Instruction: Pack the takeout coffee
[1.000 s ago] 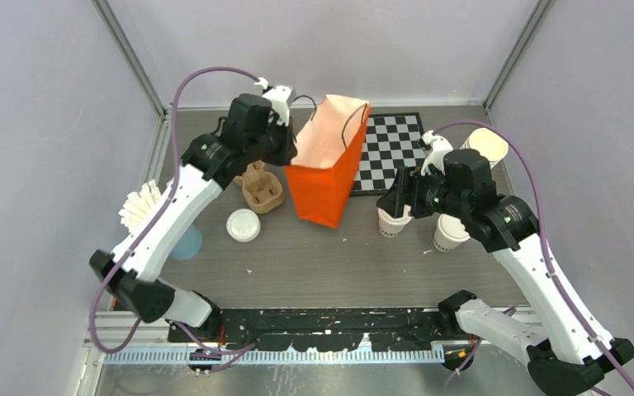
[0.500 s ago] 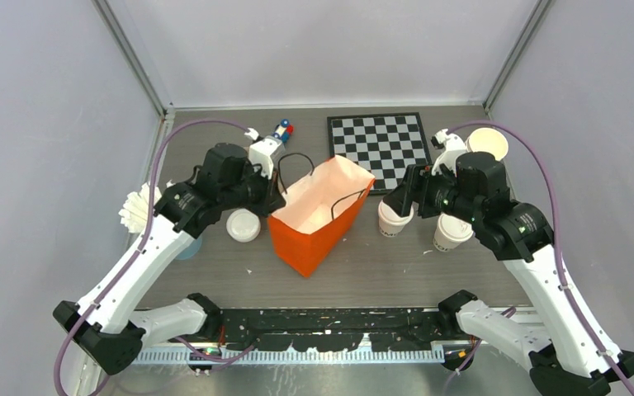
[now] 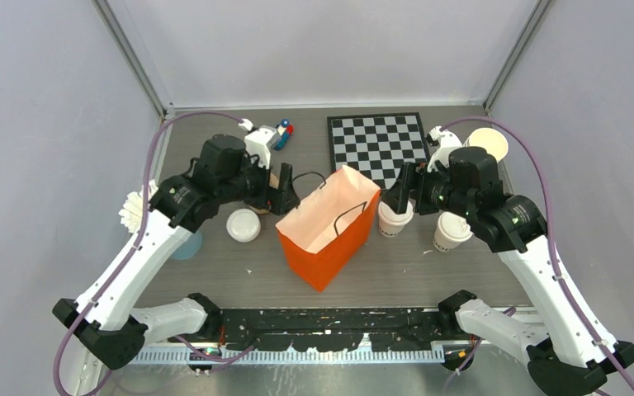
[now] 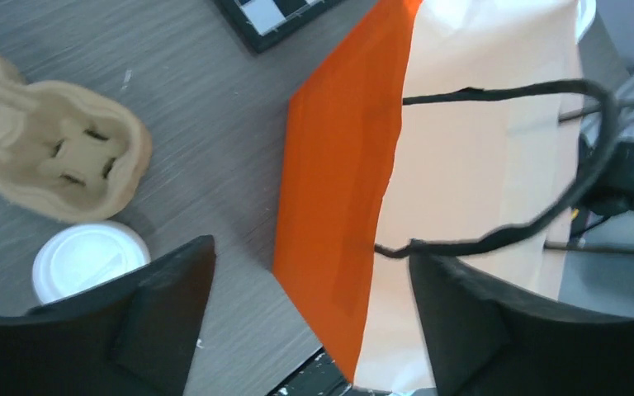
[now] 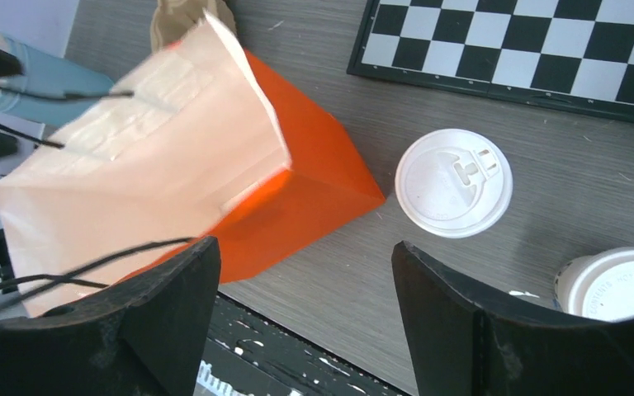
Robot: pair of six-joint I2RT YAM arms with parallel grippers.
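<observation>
light: bright, even, diffuse | shadows: faint, soft on tabletop | blur: bag smeared in right wrist view | focus: near jaws dark, soft in both wrist views

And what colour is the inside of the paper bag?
The paper bag is pale pinkish-cream inside, orange outside; clearest in the left wrist view.

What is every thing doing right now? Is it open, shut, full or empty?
orange bag: standing, mouth open, nothing seen inside.
takeout coffee: lid on, upright, outside the bag.
second cup: lid on, upright.
cup carrier: empty.
left gripper: open, holding nothing.
right gripper: open, holding nothing.
</observation>
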